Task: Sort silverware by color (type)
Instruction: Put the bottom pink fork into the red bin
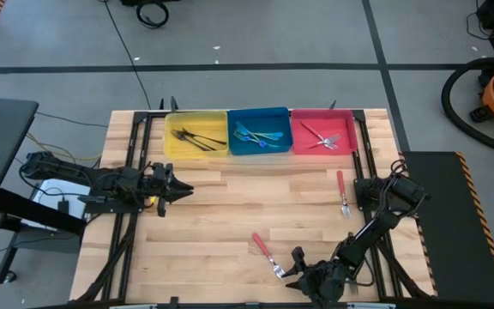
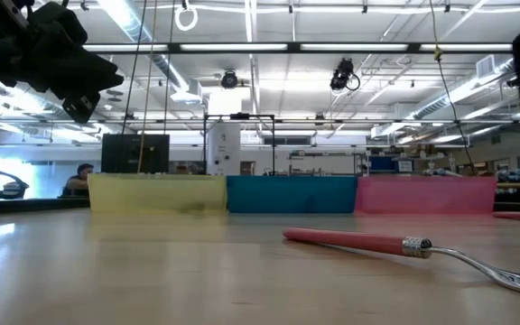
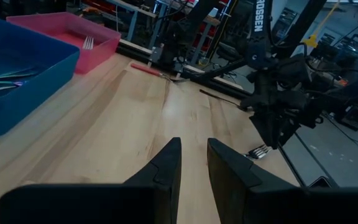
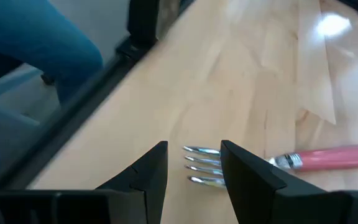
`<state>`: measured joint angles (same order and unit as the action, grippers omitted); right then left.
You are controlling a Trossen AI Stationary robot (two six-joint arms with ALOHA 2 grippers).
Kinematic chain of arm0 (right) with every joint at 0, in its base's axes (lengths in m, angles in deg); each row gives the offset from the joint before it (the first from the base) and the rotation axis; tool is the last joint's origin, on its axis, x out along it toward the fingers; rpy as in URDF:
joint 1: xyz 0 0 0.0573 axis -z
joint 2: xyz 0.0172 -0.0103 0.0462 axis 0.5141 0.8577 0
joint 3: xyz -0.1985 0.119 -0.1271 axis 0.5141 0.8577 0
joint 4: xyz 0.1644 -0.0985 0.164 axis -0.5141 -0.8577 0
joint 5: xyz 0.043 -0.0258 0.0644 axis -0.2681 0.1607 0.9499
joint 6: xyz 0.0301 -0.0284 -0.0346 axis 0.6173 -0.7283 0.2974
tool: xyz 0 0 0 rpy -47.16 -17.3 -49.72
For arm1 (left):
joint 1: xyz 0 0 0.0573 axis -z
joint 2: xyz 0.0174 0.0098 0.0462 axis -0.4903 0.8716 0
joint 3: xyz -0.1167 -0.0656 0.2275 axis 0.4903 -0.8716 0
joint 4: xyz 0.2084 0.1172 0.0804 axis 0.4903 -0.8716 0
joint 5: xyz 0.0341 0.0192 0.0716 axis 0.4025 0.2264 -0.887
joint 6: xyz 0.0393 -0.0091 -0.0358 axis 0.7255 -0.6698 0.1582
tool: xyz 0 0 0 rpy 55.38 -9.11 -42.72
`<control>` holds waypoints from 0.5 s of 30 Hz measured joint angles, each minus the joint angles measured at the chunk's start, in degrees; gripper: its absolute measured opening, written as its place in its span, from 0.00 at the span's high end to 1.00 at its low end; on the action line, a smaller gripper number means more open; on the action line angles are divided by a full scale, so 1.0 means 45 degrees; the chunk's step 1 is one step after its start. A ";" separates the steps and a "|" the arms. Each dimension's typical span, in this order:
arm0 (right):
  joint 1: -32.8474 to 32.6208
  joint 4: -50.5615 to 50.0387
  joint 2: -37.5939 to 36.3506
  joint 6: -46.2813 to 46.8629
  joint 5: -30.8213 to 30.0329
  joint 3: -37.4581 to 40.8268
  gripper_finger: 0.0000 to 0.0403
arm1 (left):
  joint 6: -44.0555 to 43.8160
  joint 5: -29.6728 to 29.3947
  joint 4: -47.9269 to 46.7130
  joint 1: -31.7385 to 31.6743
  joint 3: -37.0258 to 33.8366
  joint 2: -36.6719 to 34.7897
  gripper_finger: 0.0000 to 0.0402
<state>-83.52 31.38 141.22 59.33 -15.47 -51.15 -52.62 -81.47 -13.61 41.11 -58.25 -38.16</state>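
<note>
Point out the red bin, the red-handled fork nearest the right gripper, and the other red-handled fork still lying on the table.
red bin point(image 1: 350, 144), high view, right wall.
near red-handled fork point(image 1: 262, 246), high view, mid-handle.
far red-handled fork point(image 1: 340, 183), high view, handle.

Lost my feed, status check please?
Right hand open, straddling tines of the red-handled fork near table's front edge. Left hand empty, waiting left. Second red fork still loose. Nothing in the way.

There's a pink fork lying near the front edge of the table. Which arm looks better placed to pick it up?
The right one, most likely. Its right gripper is low at the pink-handled fork, jaws open either side of the tines. The left gripper waits far off at the table's left, near the yellow bin.
</note>
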 joint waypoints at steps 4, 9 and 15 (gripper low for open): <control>0.0284 -0.0124 -0.0005 0.0018 0.0094 0.0005 0.61 | 0.0004 0.0000 0.0000 0.0000 0.0000 -0.0003 0.81; 0.0568 -0.0436 -0.0005 0.0103 0.0554 0.0005 0.61 | 0.0028 0.0000 0.0000 0.0000 0.0000 0.0000 0.81; 0.0745 -0.0559 -0.0005 0.0266 0.0752 0.0010 0.61 | 0.0023 0.0000 -0.0254 0.0000 0.0000 0.0000 0.81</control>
<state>-80.16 28.87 141.19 60.53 -12.08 -51.11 -52.51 -81.47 -14.76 41.11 -58.25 -38.16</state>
